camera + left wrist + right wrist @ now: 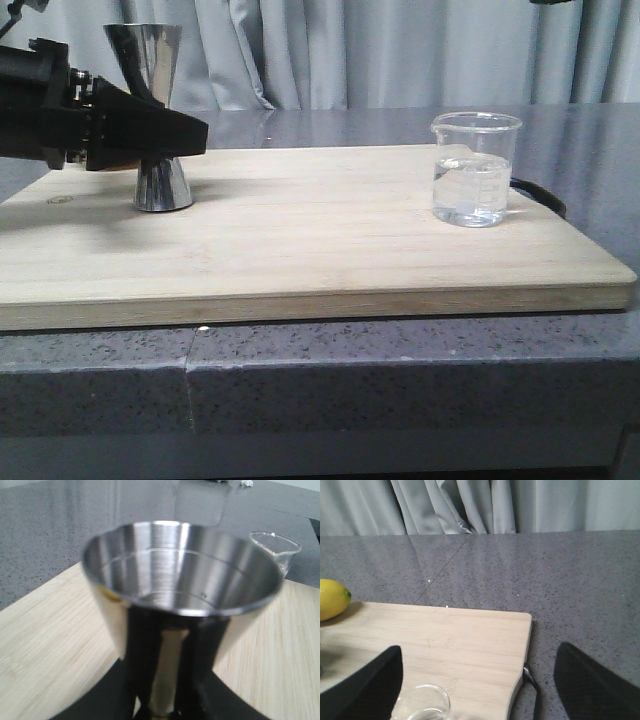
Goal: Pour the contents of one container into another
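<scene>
The steel hourglass jigger (148,50) stands upright at the far left of the wooden board (320,250). My left gripper (172,131) reaches in from the left and is shut around its narrow waist. In the left wrist view the jigger's open cup (180,570) fills the frame, with the black fingers (100,705) on both sides of the waist. At the board's right stands the clear glass beaker (474,170), partly filled with clear liquid. My right gripper (479,680) hangs open above the board, fingers wide apart. The beaker's rim (422,702) lies below them, clear of both fingers and untouched.
A yellow lemon (330,599) lies on the board's far side, seen only in the right wrist view. A black loop (540,195) sticks out at the board's right edge. Grey speckled tabletop (400,370) surrounds the board, and a curtain hangs behind.
</scene>
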